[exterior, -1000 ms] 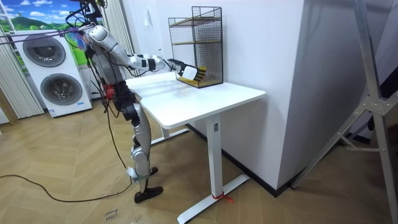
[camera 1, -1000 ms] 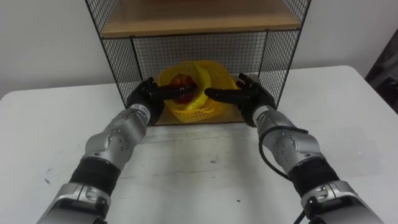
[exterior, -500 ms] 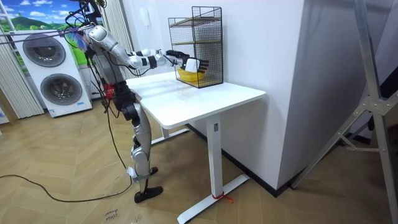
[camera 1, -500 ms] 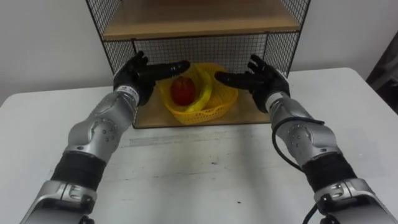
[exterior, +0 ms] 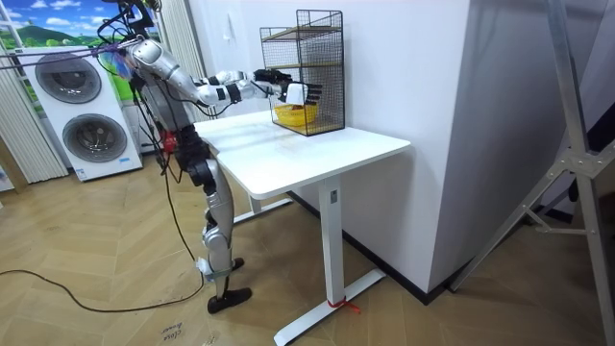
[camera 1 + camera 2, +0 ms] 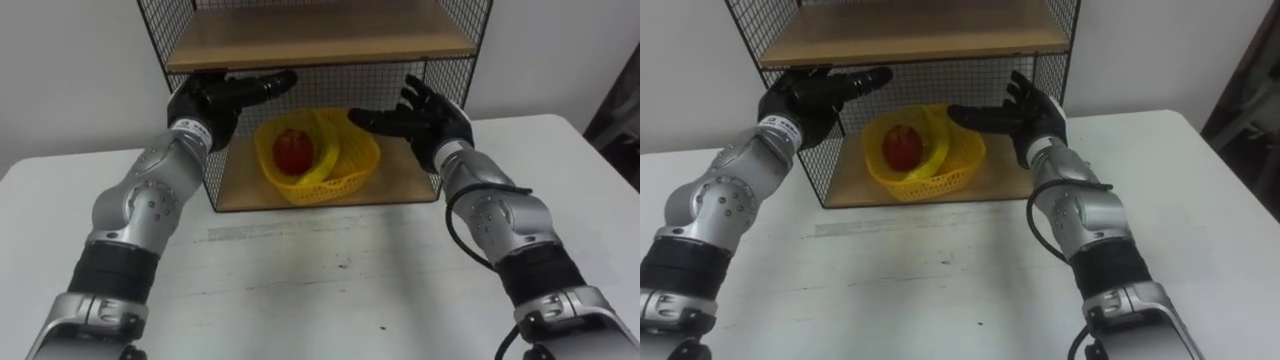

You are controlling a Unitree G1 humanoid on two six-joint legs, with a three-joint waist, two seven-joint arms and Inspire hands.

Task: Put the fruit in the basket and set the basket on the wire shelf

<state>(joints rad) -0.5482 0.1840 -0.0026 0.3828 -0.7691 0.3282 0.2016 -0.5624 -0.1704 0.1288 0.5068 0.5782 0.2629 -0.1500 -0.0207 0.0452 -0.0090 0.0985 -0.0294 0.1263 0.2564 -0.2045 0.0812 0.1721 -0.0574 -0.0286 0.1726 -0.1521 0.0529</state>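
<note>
A yellow basket rests on the bottom wooden board of the wire shelf, holding a red apple and a banana. The same basket and shelf appear in the other views. My left hand hovers open at the shelf's left front corner, above and left of the basket. My right hand is open too, raised to the right of the basket with its fingers pointing toward it. Neither hand touches the basket.
The shelf stands at the back of a white table, against a white wall. An upper wooden board sits just above my hands. In the room view I stand at the table's left end, with washing machines behind me.
Both hands have let go of the basket and drawn back and upward, spreading apart. The basket stays on the shelf's bottom board.
</note>
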